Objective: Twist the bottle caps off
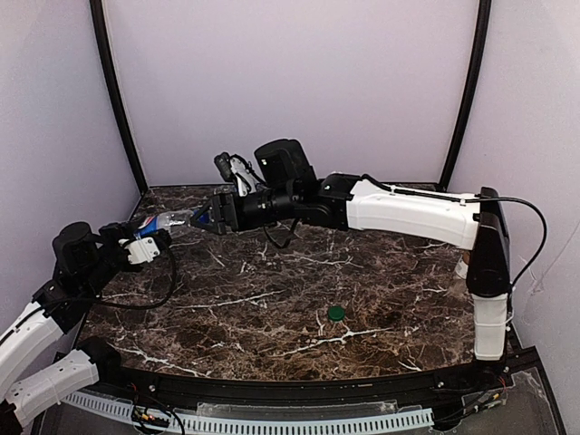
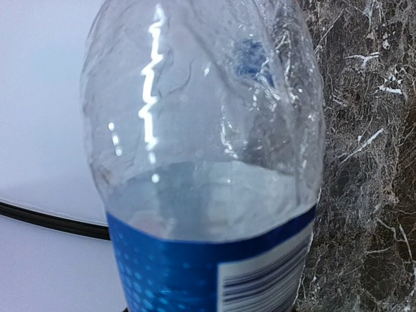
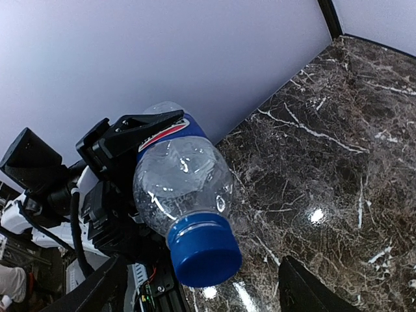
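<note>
A clear bottle (image 1: 156, 223) with a blue label and a blue cap (image 3: 203, 250) is held off the table at the far left, lying nearly level with its cap toward the right. My left gripper (image 1: 145, 241) is shut on the bottle's labelled body; its black fingers (image 3: 144, 127) show around the label. In the left wrist view the bottle (image 2: 201, 149) fills the frame and hides the jaws. My right gripper (image 1: 201, 218) reaches in from the right and is open (image 3: 198, 276). Its dark fingers (image 3: 311, 291) stand on either side of the cap with gaps. No other bottles show.
A small green cap (image 1: 336, 313) lies loose on the dark marble table (image 1: 272, 308), right of centre and toward the front. White walls close in on the back and both sides, with black posts (image 1: 118, 100) at the corners.
</note>
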Available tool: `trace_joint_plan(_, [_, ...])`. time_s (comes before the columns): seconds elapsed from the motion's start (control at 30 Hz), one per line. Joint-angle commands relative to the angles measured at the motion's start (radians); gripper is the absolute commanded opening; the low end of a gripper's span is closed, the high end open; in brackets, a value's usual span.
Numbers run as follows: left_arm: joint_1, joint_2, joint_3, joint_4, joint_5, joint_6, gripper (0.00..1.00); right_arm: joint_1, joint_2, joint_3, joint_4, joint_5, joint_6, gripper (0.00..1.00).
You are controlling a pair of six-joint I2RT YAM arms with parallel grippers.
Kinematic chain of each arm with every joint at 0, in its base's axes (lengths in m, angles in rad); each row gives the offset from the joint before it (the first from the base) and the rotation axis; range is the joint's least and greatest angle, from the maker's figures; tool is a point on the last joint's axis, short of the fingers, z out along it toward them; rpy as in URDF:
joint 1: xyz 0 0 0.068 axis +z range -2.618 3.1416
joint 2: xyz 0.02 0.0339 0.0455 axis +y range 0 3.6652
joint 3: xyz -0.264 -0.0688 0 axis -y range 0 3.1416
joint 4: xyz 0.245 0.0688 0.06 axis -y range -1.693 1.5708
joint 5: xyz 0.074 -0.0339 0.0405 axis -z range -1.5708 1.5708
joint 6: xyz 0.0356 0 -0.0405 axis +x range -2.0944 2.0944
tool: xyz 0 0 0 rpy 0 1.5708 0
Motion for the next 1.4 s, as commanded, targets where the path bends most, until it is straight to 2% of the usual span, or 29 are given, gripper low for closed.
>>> trace_joint_plan(0.0, [-0.006, -0.010, -0.022, 0.033, 0.006, 0.032, 0.39, -0.015, 0.024, 0.043, 0.006, -0.029, 0.043, 0.74])
trace_joint_plan(0.23, [-0.009, -0.012, -0.026, 0.019, 0.021, 0.025, 0.39, -0.020, 0.028, 0.014, 0.098, -0.102, 0.080, 0.52])
trace_joint_plan(0.33, [-0.011, -0.013, -0.026, 0.020, 0.024, 0.026, 0.39, -0.024, 0.035, 0.011, 0.105, -0.121, 0.099, 0.50])
trace_joint_plan(0.6, [-0.014, -0.014, -0.026, 0.018, 0.031, 0.019, 0.38, -0.033, 0.043, 0.007, 0.139, -0.176, 0.120, 0.36])
trace_joint_plan(0.67, [-0.015, -0.014, -0.028, 0.018, 0.033, 0.019, 0.39, -0.032, 0.046, 0.014, 0.138, -0.188, 0.121, 0.35])
trace_joint_plan(0.77, [-0.014, -0.016, -0.027, 0.019, 0.034, 0.017, 0.38, -0.034, 0.061, 0.028, 0.120, -0.199, 0.123, 0.41])
trace_joint_plan(0.87, [-0.014, -0.015, -0.025, 0.019, 0.035, 0.015, 0.38, -0.035, 0.066, 0.026, 0.113, -0.200, 0.126, 0.40])
trace_joint_plan(1.07, [-0.014, -0.017, -0.023, 0.010, 0.040, 0.003, 0.38, -0.035, 0.043, 0.006, 0.117, -0.206, 0.103, 0.15])
trace_joint_plan(1.17, [-0.014, -0.017, -0.013, -0.019, 0.064, -0.032, 0.38, -0.035, 0.030, 0.012, 0.116, -0.268, 0.043, 0.01])
trace_joint_plan(1.23, [-0.014, -0.020, 0.013, -0.094, 0.118, -0.067, 0.38, -0.029, 0.011, 0.006, 0.118, -0.310, -0.028, 0.00])
trace_joint_plan(1.27, [-0.014, -0.026, 0.021, -0.160, 0.203, -0.088, 0.38, -0.020, -0.006, 0.001, 0.108, -0.315, -0.088, 0.00])
trace_joint_plan(1.37, [-0.014, -0.037, 0.050, -0.284, 0.380, -0.118, 0.38, 0.030, -0.081, -0.031, 0.039, -0.246, -0.372, 0.00])
